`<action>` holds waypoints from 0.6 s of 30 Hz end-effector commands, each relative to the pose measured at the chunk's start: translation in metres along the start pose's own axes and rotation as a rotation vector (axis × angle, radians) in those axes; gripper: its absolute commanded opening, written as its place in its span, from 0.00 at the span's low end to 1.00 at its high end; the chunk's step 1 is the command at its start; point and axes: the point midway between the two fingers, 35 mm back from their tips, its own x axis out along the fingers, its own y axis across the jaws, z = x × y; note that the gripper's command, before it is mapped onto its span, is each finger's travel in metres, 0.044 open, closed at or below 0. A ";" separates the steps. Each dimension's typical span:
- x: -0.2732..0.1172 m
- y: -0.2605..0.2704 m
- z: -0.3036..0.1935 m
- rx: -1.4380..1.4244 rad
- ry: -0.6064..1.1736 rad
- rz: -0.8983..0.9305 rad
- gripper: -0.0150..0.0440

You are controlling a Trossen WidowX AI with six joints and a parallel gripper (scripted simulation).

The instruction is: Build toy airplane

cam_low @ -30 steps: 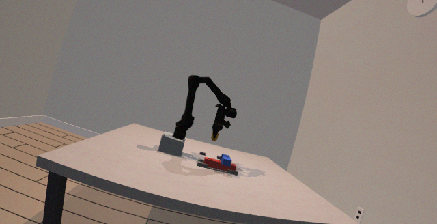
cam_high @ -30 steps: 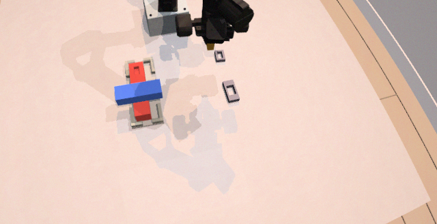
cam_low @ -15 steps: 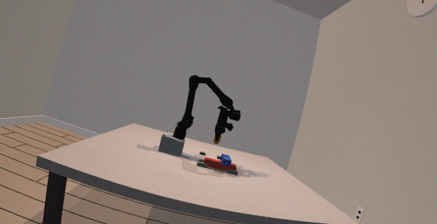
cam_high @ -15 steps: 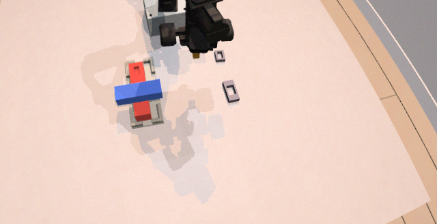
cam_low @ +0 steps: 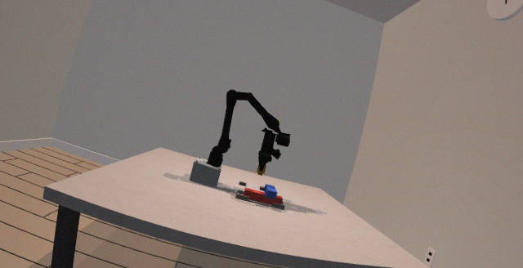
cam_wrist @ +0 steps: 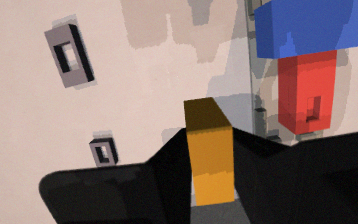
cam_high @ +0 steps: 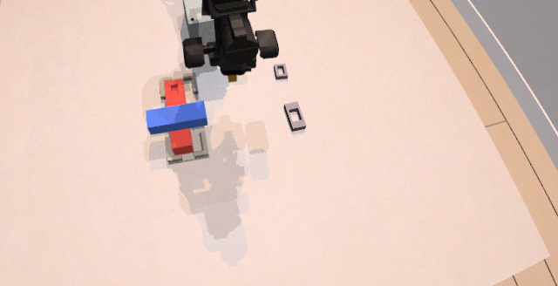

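Note:
My gripper is shut on the yellow tail fin, held above the table beside the jig. The red fuselage lies in the grey cradle and looks flat. The blue wing lies across the fuselage; its tab and the socket under it are hidden. The tail socket is uncovered and empty. The fin's tab cannot be made out.
A small grey hollow holder and a larger one stand on the table, on the side of the gripper away from the cradle. The arm's grey base block stands behind the cradle's tail end.

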 end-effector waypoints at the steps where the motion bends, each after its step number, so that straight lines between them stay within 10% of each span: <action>1: 0.003 -0.010 -0.001 -0.011 -0.001 0.005 0.25; 18: 0.011 -0.064 -0.004 -0.025 0.002 -0.009 0.25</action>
